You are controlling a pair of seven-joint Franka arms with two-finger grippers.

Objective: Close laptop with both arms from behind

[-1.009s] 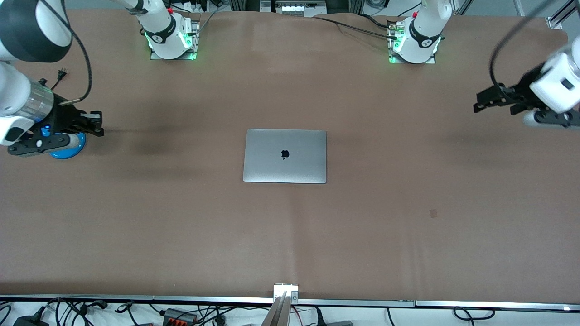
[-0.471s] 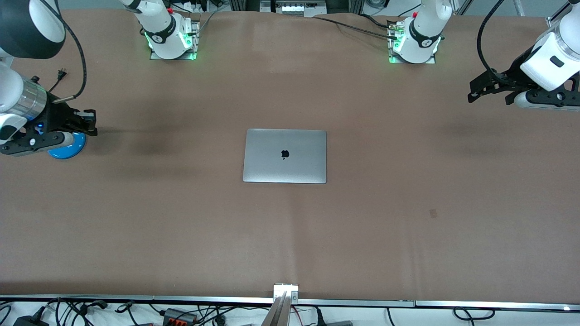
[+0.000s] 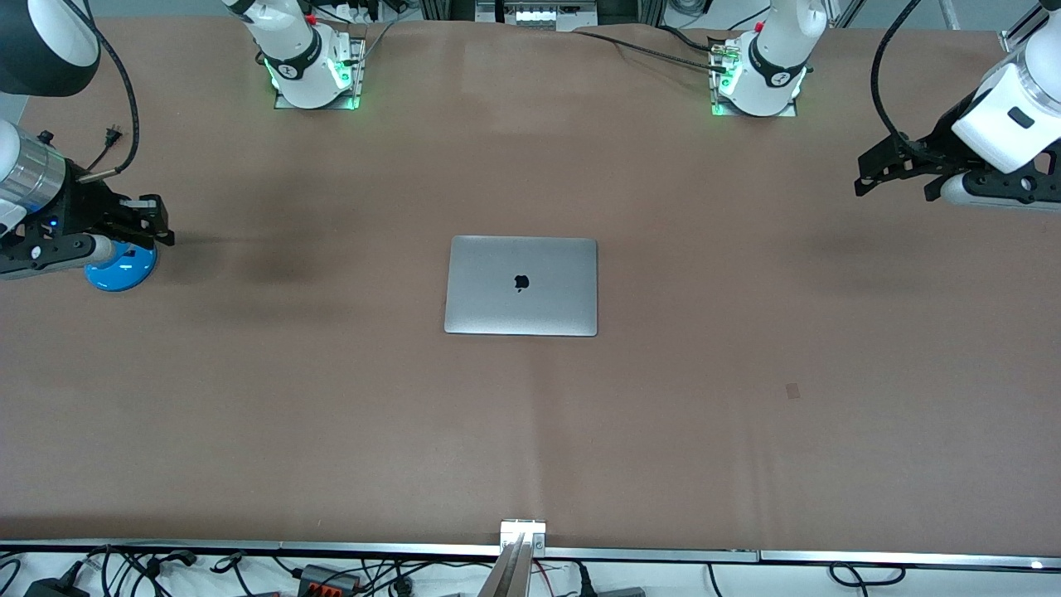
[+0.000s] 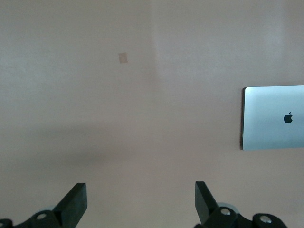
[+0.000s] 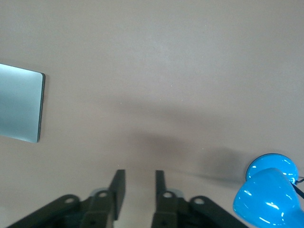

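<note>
The grey-silver laptop [image 3: 520,285] lies shut and flat at the middle of the table, its lid with the black apple logo facing up. It also shows in the left wrist view [image 4: 273,118] and, as an edge, in the right wrist view [image 5: 19,102]. My left gripper [image 3: 891,182] hangs over the left arm's end of the table, well away from the laptop, fingers wide apart and empty [image 4: 138,202]. My right gripper [image 3: 166,224] hangs over the right arm's end of the table, empty, fingers a narrow gap apart [image 5: 139,183].
A blue round object [image 3: 120,269] sits on the table under my right gripper and shows in the right wrist view [image 5: 268,190]. A small tape patch [image 3: 793,390] lies on the brown mat. Both arm bases [image 3: 311,70] [image 3: 758,79] stand along the table's edge.
My right gripper has drawn a little farther out toward its end of the table. The laptop has not moved.
</note>
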